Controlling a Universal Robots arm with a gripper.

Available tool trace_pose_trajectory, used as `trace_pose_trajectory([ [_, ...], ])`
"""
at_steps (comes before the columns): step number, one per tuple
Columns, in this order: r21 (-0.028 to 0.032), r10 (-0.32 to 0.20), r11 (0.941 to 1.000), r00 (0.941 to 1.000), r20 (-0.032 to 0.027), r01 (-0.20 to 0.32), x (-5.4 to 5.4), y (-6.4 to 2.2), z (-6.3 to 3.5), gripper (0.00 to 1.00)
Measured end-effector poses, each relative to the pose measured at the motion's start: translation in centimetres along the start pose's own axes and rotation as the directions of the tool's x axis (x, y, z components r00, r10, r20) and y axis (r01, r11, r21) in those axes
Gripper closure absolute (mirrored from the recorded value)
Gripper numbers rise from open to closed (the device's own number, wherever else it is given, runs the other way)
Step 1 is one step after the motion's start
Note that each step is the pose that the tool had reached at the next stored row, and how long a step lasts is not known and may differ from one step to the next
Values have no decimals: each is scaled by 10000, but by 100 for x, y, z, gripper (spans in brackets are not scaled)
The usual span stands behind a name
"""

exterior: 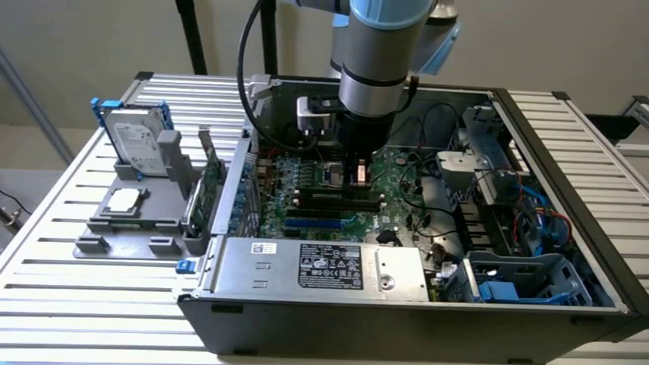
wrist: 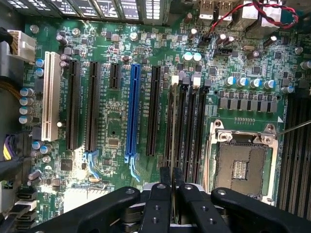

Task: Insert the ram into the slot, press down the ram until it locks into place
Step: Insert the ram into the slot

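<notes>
Green motherboard (wrist: 109,114), black slot (wrist: 192,126), blue slot (wrist: 132,111); black tool (wrist: 171,175)

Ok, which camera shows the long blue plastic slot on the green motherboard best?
The wrist view: the long blue plastic slot lies full-length and unobstructed. The exterior view shows it as a short blue strip near the silver labelled box.

Bright even light, glare on table slats (exterior: 81,304) (case (exterior: 304,334) interior dimmer)

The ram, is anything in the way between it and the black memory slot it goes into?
Nothing visible. The gripper holds the ram edge-on directly over the slot, near the processor socket. No cable or other part lies between them.
</notes>
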State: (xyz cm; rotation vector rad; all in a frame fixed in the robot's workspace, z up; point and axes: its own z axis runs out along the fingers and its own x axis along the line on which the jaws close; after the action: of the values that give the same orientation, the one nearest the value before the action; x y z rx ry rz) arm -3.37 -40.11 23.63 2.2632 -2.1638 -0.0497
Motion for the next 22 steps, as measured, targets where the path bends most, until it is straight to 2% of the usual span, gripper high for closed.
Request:
trace_pose_trajectory([
  [9,2,-1,10000,10000,-4,1,0,-5,11,87],
  [14,1,6,10000,10000,-28,-6,0,-6,21,87],
  [22,-4,68,10000,9999,-136,-68,1,-6,30,87],
])
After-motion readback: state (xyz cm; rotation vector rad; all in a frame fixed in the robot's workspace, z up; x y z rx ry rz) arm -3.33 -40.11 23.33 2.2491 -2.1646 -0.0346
